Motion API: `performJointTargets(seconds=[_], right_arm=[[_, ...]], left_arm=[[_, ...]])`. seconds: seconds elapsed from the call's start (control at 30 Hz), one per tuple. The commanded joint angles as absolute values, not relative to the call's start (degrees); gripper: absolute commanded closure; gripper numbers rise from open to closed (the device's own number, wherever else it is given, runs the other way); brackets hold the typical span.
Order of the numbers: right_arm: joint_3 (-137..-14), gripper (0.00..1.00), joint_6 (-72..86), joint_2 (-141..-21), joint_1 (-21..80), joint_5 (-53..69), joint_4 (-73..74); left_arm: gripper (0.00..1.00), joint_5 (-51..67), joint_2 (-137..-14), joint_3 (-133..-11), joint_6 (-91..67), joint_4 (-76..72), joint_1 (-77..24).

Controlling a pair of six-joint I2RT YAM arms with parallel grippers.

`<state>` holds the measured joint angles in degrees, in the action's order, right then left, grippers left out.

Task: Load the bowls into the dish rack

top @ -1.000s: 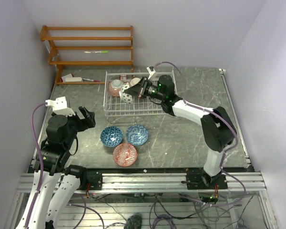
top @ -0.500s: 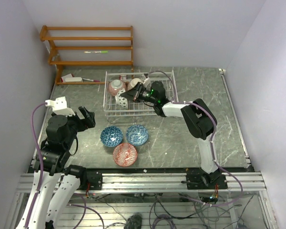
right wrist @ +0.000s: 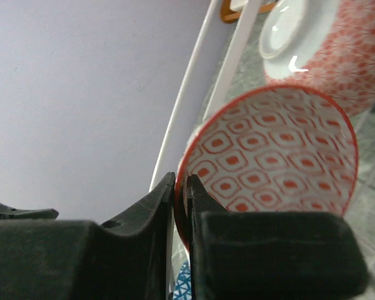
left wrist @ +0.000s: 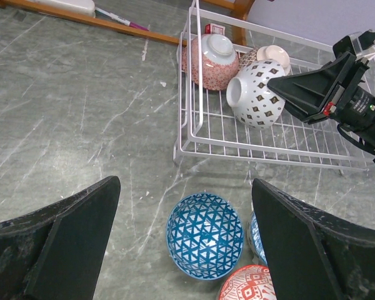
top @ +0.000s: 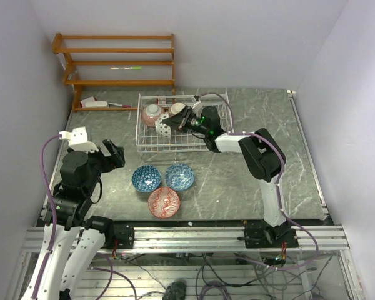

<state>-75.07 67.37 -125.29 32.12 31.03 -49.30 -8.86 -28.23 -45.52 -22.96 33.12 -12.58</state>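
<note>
The right gripper [right wrist: 180,181] pinches a round dotted white ceramic bowl [left wrist: 256,94] by its rim, inside the white wire dish rack [left wrist: 287,134] at twelve o'clock. Next, let go softly.

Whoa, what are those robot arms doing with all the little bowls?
They are loading bowls into the white dish rack. The right arm's fingers pinch the rim of a bowl with red squares inside, right beside an upturned red bowl in the rack. Counting the pinched one, three bowls are in the rack. Two blue bowls and a red-patterned bowl sit on the table, not yet loaded. The left arm's fingers hang open and empty near them.
</note>
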Motion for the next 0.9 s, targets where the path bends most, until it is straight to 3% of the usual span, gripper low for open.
performJointTargets(seconds=[0.0,0.17,0.57,0.63,0.77,0.87], right_arm=[[-72.43,0.86,64.60,-124.97,30.71,28.14,-44.96],[-71.74,0.73,63.46,-124.88,29.96,28.44,-42.17],[-66.71,0.70,61.33,-120.73,28.94,28.18,-40.24],[-66.62,0.64,59.90,-119.75,28.94,27.79,-38.64],[-66.49,0.41,57.32,-117.90,28.97,27.00,-35.54],[-66.72,0.36,56.01,-117.06,28.95,26.66,-33.50]], left_arm=[[0.02,-9.47,-28.11,-45.43,-23.16,33.05,-11.95],[0.02,-9.68,-28.30,-45.44,-23.20,33.11,-11.95],[0.02,-9.73,-29.00,-45.53,-23.12,33.05,-11.95],[0.02,-9.74,-28.96,-45.51,-23.12,33.10,-11.95],[0.02,-9.80,-28.74,-45.45,-23.20,33.14,-11.95],[0.03,-9.92,-28.66,-45.48,-23.20,33.16,-11.95]])
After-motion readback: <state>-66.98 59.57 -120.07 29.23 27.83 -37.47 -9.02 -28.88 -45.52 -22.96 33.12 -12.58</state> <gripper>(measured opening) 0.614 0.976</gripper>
